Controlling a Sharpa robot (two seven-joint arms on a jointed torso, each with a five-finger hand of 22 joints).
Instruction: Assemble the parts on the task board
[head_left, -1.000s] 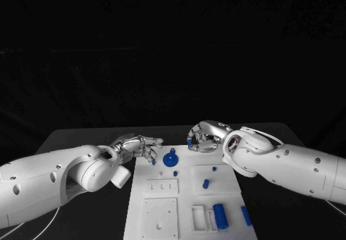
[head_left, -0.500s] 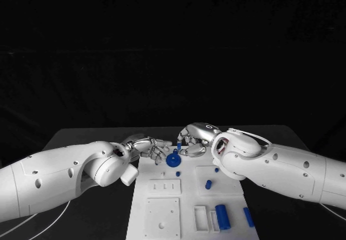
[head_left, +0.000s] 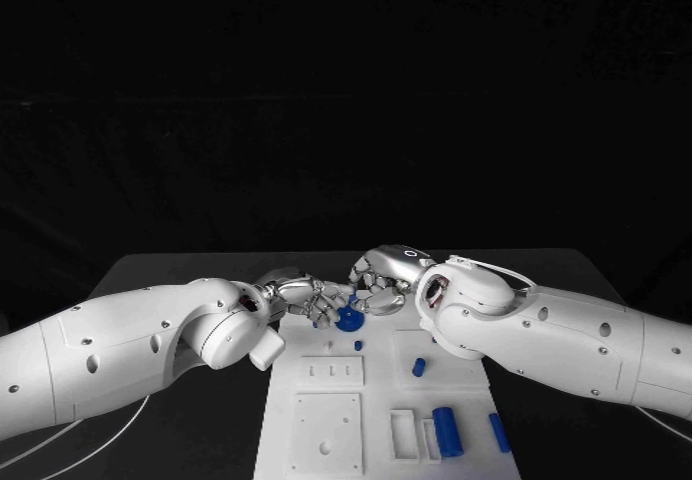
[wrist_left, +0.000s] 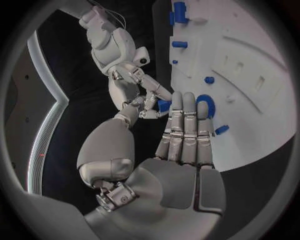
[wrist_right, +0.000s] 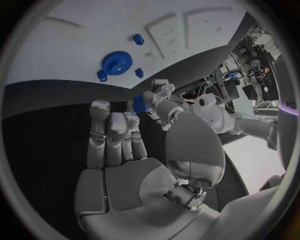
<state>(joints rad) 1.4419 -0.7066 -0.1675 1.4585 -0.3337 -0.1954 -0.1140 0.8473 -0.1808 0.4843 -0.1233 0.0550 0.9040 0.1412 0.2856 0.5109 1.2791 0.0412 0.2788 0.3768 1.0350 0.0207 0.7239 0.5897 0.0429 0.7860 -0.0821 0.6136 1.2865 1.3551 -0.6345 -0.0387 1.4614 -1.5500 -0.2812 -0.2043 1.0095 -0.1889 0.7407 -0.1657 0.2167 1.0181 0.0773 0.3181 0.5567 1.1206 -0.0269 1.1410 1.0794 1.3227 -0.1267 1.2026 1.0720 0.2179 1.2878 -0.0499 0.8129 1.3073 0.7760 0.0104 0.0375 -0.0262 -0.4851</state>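
Observation:
The white task board (head_left: 325, 452) lies in the middle of the table, with a blue gear (head_left: 348, 319) (wrist_left: 206, 105) (wrist_right: 115, 61) standing at its far end. Just above the gear my two hands meet. My right hand (head_left: 382, 278) (wrist_right: 119, 145) pinches a small blue part (head_left: 355, 299) (wrist_left: 164, 105) (wrist_right: 139, 104) at its fingertips. My left hand (head_left: 300, 293) (wrist_left: 181, 145) reaches in from the other side with straight fingers, and its fingertips are at the same part. The left hand does not grip the part yet.
On the board stand four small blue pegs (head_left: 358, 345) (head_left: 418, 367); a thick blue cylinder (head_left: 444, 432) and a thin blue bar (head_left: 498, 432) lie at its near right. White recessed blocks (head_left: 329, 371) take up the near left. Black table surrounds the board.
My right hand has carried the small blue part leftward, over the gear. My left hand has moved right and forward to meet it, and the fingertips have come together at the part.

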